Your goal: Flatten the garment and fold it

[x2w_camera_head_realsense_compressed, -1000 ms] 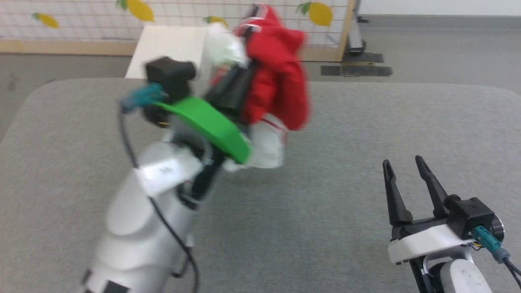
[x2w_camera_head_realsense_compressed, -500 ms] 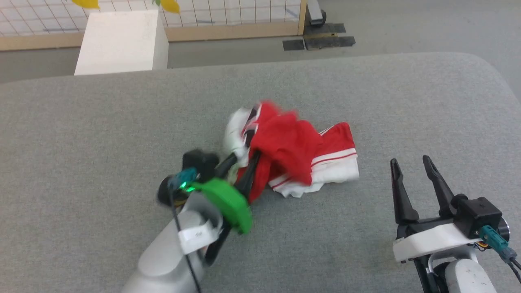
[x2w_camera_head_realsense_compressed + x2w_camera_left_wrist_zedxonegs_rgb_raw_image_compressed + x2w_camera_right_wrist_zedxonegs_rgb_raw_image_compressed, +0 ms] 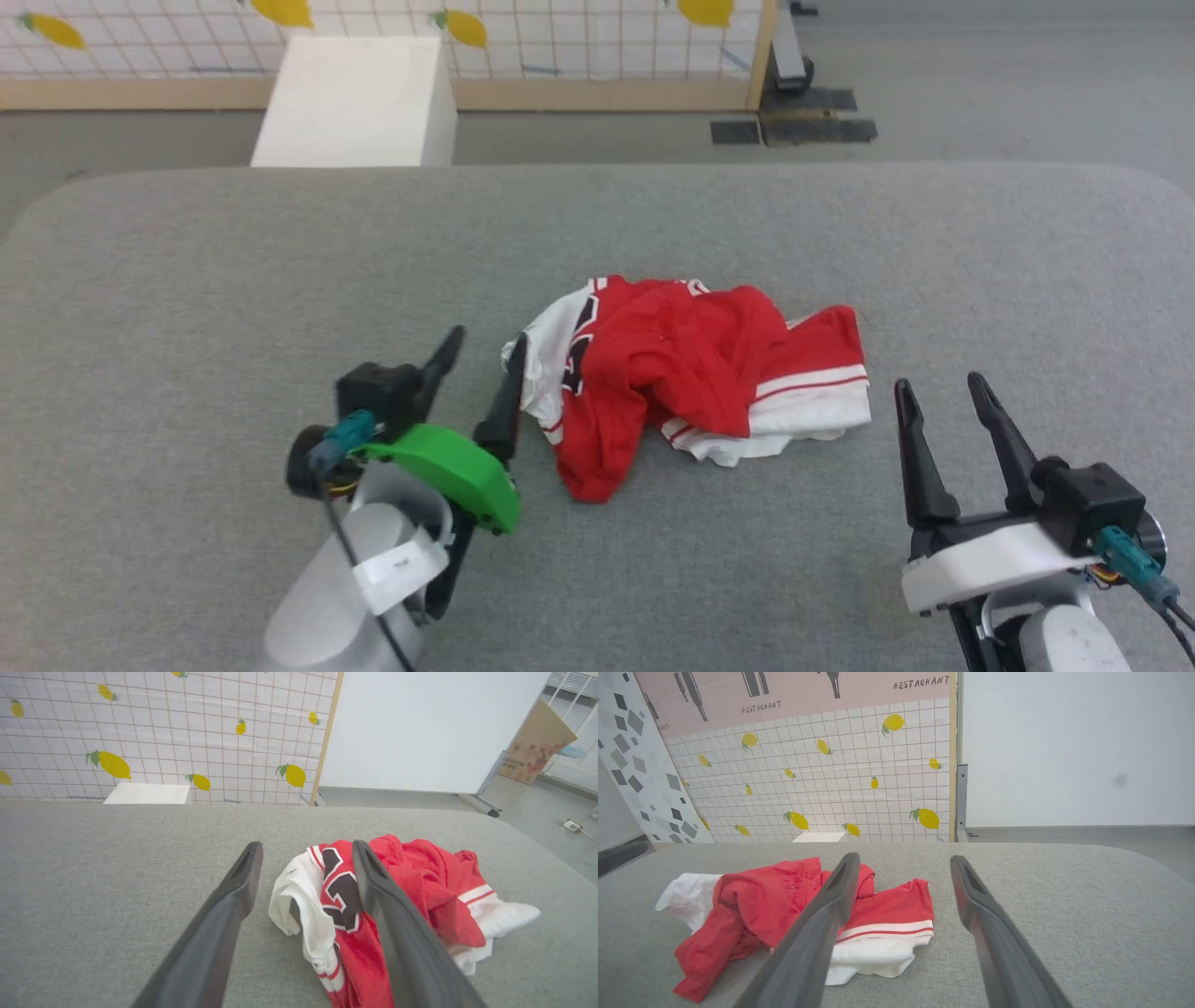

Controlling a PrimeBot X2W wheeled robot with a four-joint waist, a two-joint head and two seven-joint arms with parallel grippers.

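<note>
Head view: the garment (image 3: 691, 373) lies in a crumpled heap mid-counter (image 3: 840, 233), not flattened. Its long axis runs roughly 9 to 3 o'clock, with a white sleeve at each end and red bunched between.
- The left pincer (image 3: 485, 338) sits at the heap's 9 o'clock end, fingers spread wide with nothing between them. The heap is at about 2 o'clock from it.
- The right pincer (image 3: 938, 383) is also spread and empty, with the heap at its 10 o'clock, near but apart.
- I judge the left arm the nearer one.

Left wrist view: the left pincer (image 3: 307, 844) is wide apart. The white sleeve and the black-and-white graphic of the garment (image 3: 420, 877) lie ahead at 12 to 1 o'clock. The right finger crosses the cloth in this view, and I can't tell whether it touches.

Right wrist view: the right pincer (image 3: 904, 856) is open and holds nothing. The garment (image 3: 761, 896) is at 10 o'clock, its striped white sleeve nearest.
</note>
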